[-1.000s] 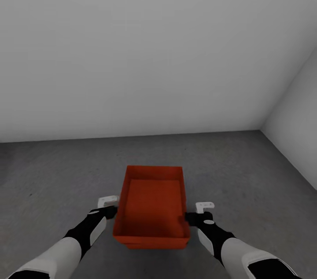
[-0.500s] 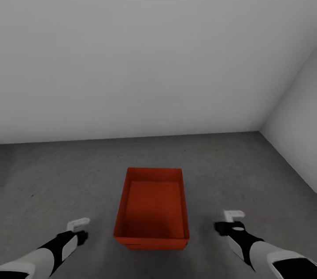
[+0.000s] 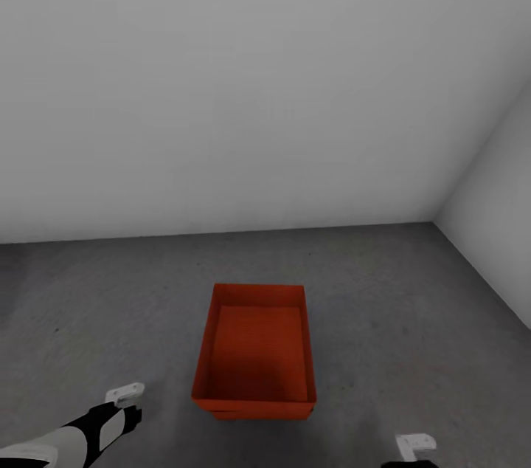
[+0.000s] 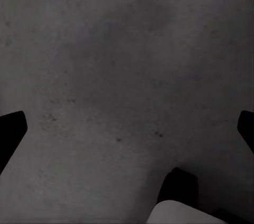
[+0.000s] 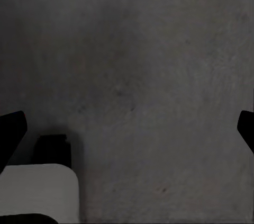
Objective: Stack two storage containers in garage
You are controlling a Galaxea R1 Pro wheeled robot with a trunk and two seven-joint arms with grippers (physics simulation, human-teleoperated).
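Observation:
A red-orange storage container (image 3: 254, 350) stands open-topped on the dark grey garage floor (image 3: 413, 298). Under its near edge peeks the rim of a second, alike storage container (image 3: 258, 413), so the upper one sits nested on it. My left gripper (image 3: 127, 409) hangs to the left of the stack, well apart from it. My right gripper (image 3: 413, 447) is at the picture's lower edge, to the right of the stack. In the wrist views both the left gripper (image 4: 127, 128) and the right gripper (image 5: 127, 128) are open, with only bare concrete between the fingers.
A plain white-grey wall (image 3: 243, 84) rises behind the stack. A second wall (image 3: 501, 202) meets it at the right, forming a corner. Open concrete lies left, right and behind the bins.
Both grippers, which stood against the container's two long sides, have drawn outward and back toward me. The stack has stayed where it was.

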